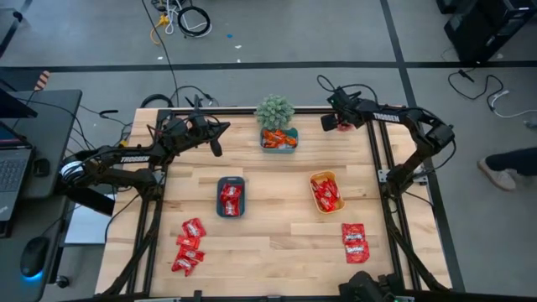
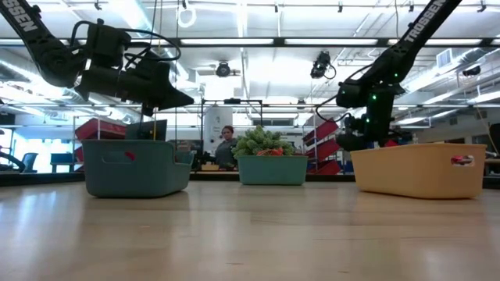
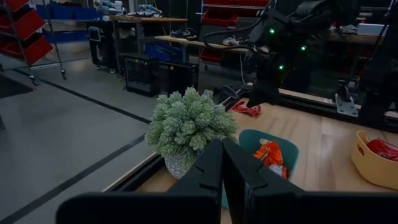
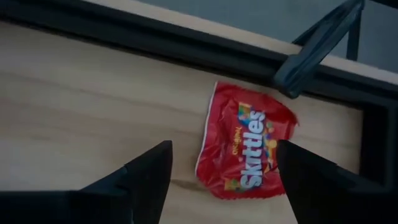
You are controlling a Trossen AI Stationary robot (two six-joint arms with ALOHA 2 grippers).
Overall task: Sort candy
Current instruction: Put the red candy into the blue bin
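- Here, the right tool (image 4: 224, 180) hangs over the far right corner of the tabletop (image 1: 277, 252), fingers spread wide and released, straddling a red Skittles packet (image 4: 245, 149) that lies flat on the wood by the frame rail.
- The left tool (image 3: 222, 180) is clenched, holding nothing, raised above the far left part of the tabletop and pointing toward the plant (image 1: 275, 111).
- A teal tray (image 1: 279, 140) at the far edge, just beside the plant, holds orange and red candy.
- A blue tray (image 1: 231, 197) near the middle holds red packets.
- A yellow tray (image 1: 326, 192), right of the middle, holds red packets.
- Loose red packets (image 1: 189, 245) lie near the front left corner.
- More packets (image 1: 354, 242) lie near the front right corner.
- A person (image 2: 227, 146) shows in the room beyond.
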